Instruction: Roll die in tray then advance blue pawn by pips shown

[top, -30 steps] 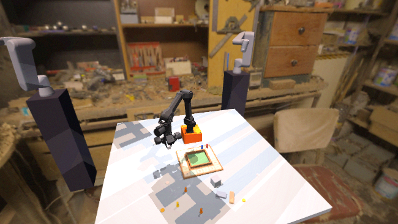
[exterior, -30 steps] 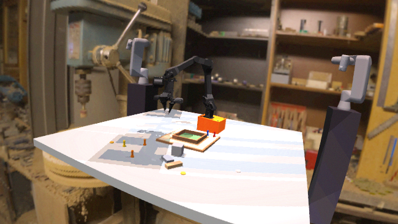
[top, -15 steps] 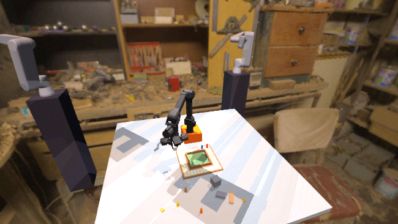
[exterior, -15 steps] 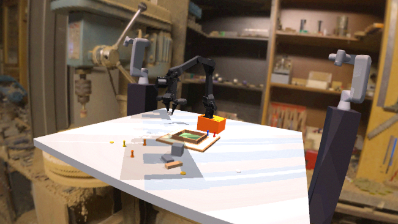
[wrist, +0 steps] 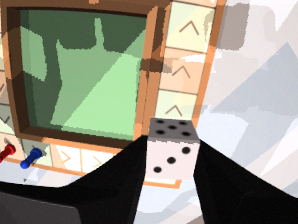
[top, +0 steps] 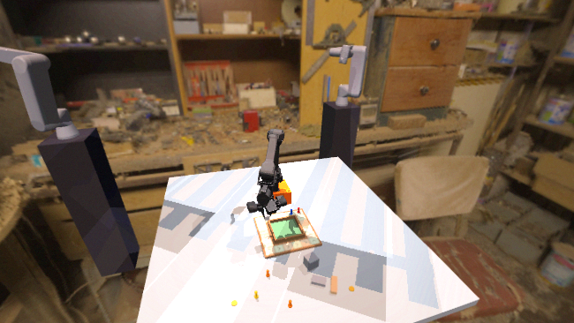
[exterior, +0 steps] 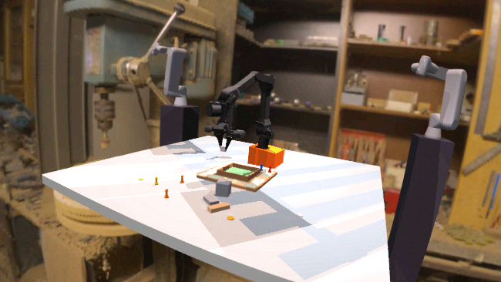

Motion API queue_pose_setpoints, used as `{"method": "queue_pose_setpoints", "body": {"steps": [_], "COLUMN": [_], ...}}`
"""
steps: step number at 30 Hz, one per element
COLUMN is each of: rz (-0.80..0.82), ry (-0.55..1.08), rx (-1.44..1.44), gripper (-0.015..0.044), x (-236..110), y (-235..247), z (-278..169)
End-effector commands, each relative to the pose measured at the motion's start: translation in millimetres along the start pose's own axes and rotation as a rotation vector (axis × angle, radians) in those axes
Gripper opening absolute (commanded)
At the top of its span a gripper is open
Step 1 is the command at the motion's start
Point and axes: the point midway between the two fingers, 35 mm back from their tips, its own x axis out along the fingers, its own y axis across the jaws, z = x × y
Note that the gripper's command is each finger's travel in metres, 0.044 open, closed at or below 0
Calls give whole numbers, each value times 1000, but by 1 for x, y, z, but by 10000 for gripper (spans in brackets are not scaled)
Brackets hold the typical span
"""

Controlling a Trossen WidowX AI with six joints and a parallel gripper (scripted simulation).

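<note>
my gripper [wrist: 169,141] is clamped on the white die [wrist: 170,149], held in the air just outside the board's arrow track, short of the green tray [wrist: 83,72]. releasing here would bounce it off the track squares, maybe toward the blue pawn [wrist: 31,157].

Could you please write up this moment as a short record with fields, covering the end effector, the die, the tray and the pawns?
end effector: end effector shut on the die, raised above the table
die: white die between the fingers, beside the board's edge, not over the tray
tray: green-floored tray in the board's middle, nothing in it
blue pawn: blue pawn upright on the track
red pawn: red pawn beside the blue pawn
</note>
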Motion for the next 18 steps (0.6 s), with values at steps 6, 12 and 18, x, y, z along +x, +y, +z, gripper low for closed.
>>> {"method": "queue_pose_setpoints", "body": {"steps": [6, 12, 18], "rz": [18, 27, 34], "ry": [0, -4, -5], "rx": [47, 78, 100], "gripper": [0, 0, 0], "x": [10, 15, 19], "y": [45, 74, 96], "z": [10, 15, 16]}}
